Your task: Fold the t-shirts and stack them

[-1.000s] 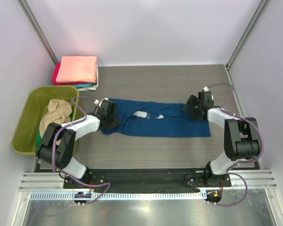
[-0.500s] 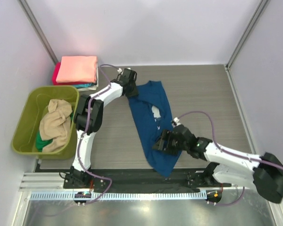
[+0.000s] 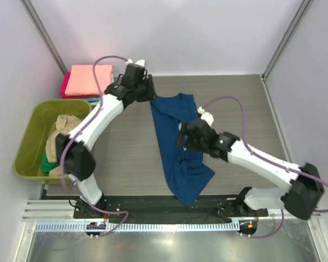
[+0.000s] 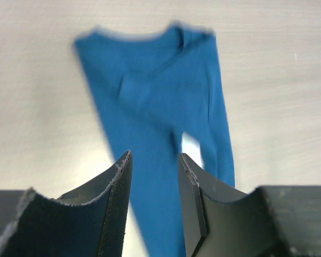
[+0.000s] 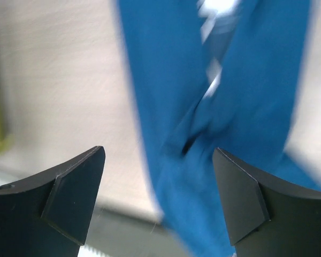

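A navy blue t-shirt (image 3: 170,119) lies on the grey wood-grain table (image 3: 235,98). It is loosely bunched into a long strip that runs from the far middle toward the near edge. Its collar (image 3: 179,98) is at the far end, and the near end fans out slightly wider. A white patch (image 4: 191,147) shows through a gap in the folds about halfway along.

The cloth looks thin, light and limp. It would likely sag and slide when lifted, so pinching a corner or hem at each end should spread it best.

The left gripper (image 4: 154,160) hovers just beyond the shirt's far left corner. Its fingers are a little apart and hold nothing. The right gripper (image 5: 158,152) hangs over the middle of the shirt, with its fingers spread wide and empty.

In the far left corner is a folded stack with a salmon-pink shirt (image 3: 88,80) on top. The edges of a red shirt (image 3: 65,87) and a teal shirt (image 3: 101,100) show beneath it. Nearer on the left, an olive-green tub (image 3: 30,144) holds a crumpled tan shirt (image 3: 64,134) and a green shirt (image 3: 46,164).
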Controlling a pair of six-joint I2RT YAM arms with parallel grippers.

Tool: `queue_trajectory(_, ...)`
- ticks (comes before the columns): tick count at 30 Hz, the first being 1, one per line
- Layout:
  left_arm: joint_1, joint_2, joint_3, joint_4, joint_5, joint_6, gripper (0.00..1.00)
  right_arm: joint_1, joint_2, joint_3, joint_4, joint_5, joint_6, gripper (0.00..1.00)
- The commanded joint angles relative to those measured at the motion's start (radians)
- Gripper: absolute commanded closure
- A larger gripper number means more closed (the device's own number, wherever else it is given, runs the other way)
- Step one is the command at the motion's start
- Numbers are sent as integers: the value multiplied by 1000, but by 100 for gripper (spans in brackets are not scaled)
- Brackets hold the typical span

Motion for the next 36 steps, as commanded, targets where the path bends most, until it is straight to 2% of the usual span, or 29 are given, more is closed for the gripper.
queue_trajectory(1, 0, -259, -237, -61, -7, -23, 59, -97, 153, 149, -12, 129, -200, 12)
queue_trajectory(3, -12, -441, -421, -62, -21, -36, 59, -131, 295, 269, -9, 135, -269, 13)
queue_trajectory(9, -24, -859, -780, -156, -83, -68, 58, -187, 649, 575, -43, 224, -435, 14)
queue_trajectory(14, -26, -1091, -914, -251, -88, -68, 57, -247, 872, 744, -44, 180, -493, 14)
queue_trajectory(16, -26, -1180, -956, -273, -153, -92, 56, -263, 955, 808, -41, 141, -499, 15)
queue_trajectory(19, -27, -1246, -980, -216, -79, -54, 54, -272, 1050, 888, -43, 85, -504, 19)
queue_trajectory(22, -27, -1245, -976, -199, -96, -42, 53, -270, 1121, 940, -40, 2, -492, 27)
queue_trajectory(25, -26, -1211, -970, -208, -70, -37, 54, -272, 1168, 982, -38, -23, -466, 53)
queue_trajectory(26, -27, -1200, -968, -207, -61, -36, 54, -272, 1204, 999, -40, -22, -458, 56)
queue_trajectory(29, -26, -1197, -966, -207, -59, -33, 55, -301, 1311, 1098, -46, 6, -392, 62)
queue_trajectory(31, -26, -1206, -966, -207, -67, -32, 55, -356, 1374, 1242, -92, 40, -328, 69)
queue_trajectory(36, -24, -1251, -974, -194, -69, -33, 55, -473, 1546, 1566, -92, 77, -115, 69)
